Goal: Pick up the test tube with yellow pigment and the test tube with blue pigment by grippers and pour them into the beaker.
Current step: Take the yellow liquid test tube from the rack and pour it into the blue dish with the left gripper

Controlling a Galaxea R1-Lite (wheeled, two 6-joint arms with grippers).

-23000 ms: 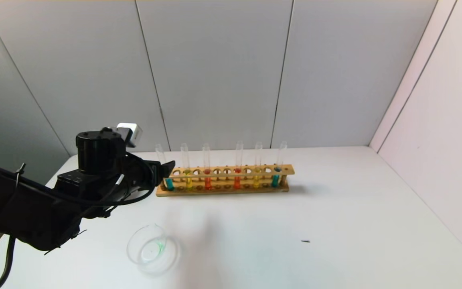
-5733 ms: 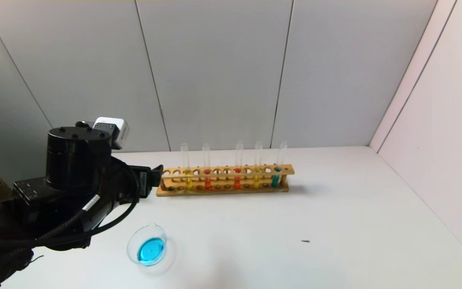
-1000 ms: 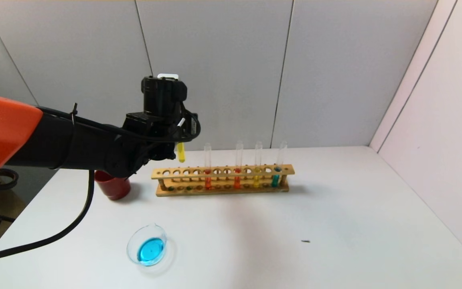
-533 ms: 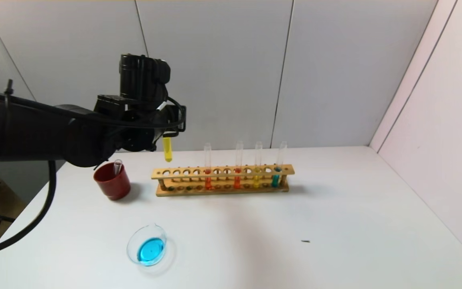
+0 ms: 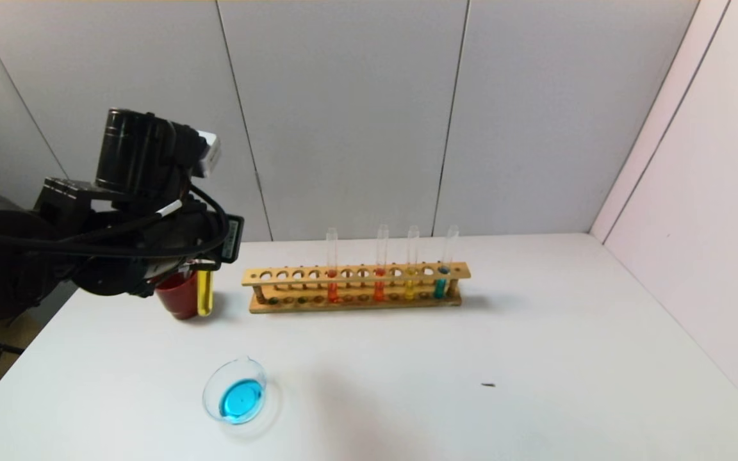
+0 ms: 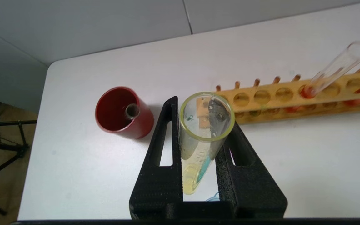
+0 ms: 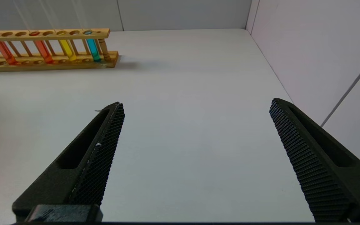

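Note:
My left gripper (image 5: 205, 267) is shut on the test tube with yellow pigment (image 5: 204, 296) and holds it upright above the table, in front of the red cup (image 5: 177, 306). In the left wrist view the black fingers (image 6: 164, 140) clamp the tube (image 6: 195, 156) below its open mouth, with yellow liquid at its bottom. The beaker (image 5: 236, 392) stands near the front left and holds blue liquid. An empty clear tube (image 6: 132, 111) stands in the red cup (image 6: 117, 103). My right gripper (image 7: 196, 103) is open and empty over bare table.
The wooden rack (image 5: 356, 285) stands at the back with two orange-red tubes, an amber tube (image 5: 410, 285) and a teal tube (image 5: 441, 285); its left holes are vacant. A small dark speck (image 5: 488, 385) lies on the table. Walls close the back and right.
My left gripper has carried the yellow tube left and down, from above the rack's left end to in front of the red cup. The beaker gained blue liquid earlier.

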